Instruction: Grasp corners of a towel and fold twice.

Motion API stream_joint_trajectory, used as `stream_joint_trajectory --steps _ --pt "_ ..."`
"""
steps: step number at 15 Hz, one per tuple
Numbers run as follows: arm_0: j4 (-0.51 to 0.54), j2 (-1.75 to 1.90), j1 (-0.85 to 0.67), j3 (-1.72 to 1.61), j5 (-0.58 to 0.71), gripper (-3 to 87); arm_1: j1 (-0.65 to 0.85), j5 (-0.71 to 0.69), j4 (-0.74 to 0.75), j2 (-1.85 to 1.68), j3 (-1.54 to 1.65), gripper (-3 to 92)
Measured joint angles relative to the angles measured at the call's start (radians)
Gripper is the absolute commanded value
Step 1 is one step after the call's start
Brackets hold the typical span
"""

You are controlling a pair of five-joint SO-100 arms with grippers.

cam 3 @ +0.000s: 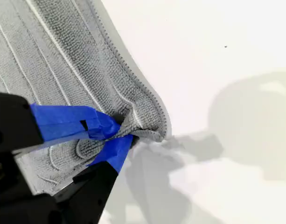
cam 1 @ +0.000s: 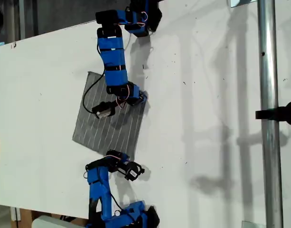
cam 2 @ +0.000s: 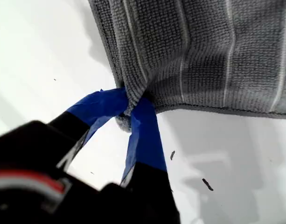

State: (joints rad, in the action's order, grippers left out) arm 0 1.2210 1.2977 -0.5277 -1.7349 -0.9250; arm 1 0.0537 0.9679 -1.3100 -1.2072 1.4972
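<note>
Exterior view, towel (cam 1: 112,121) flat, table (cam 1: 207,118), corners pinched.

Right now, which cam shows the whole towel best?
The exterior view: the whole towel lies flat on the table, arms partly covering it. Each wrist view shows only one pinched corner.

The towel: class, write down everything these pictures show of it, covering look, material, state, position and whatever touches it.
The towel is grey, looks like soft looped cloth, and carries thin parallel white stripes and a stitched hem. It lies mostly flat on the white table, roughly square and turned at an angle in the exterior view. Two corners are pinched and bunched: one by my first gripper, one by my second gripper. Blue tape covers the fingertips of both.
</note>
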Motion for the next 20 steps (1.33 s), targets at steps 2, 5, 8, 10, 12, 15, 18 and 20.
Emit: stream_joint_trajectory --steps 2,5,8,10,12,15,18,20 --pt "0.005 0.021 0.005 0.000 -0.023 -2.8 0.000 0.009 0.000 -0.025 0.005 -0.2" --pt "0.137 0.160 0.071 0.037 -0.089 -2.8 -0.032 0.037 -0.011 -0.127 0.005 -0.2" --pt "0.284 0.268 0.255 0.112 -0.253 -2.8 -0.140 0.100 0.015 -0.183 0.000 -0.2" --pt "0.345 0.285 0.402 0.158 -0.403 -2.8 -0.229 0.144 0.026 -0.181 -0.054 -0.2" --pt "0.393 0.293 0.492 0.195 -0.499 -2.8 -0.273 0.161 0.026 -0.184 -0.091 -0.2" --pt "0.408 0.330 0.376 0.196 -0.426 -2.8 -0.163 0.135 0.026 -0.305 -0.002 -0.2" --pt "0.403 0.261 0.107 0.290 -0.198 -2.8 0.021 0.035 0.028 -0.373 0.098 -0.2" --pt "0.405 0.095 -0.029 0.413 -0.058 -2.8 0.158 -0.063 0.078 -0.373 0.158 -0.2"
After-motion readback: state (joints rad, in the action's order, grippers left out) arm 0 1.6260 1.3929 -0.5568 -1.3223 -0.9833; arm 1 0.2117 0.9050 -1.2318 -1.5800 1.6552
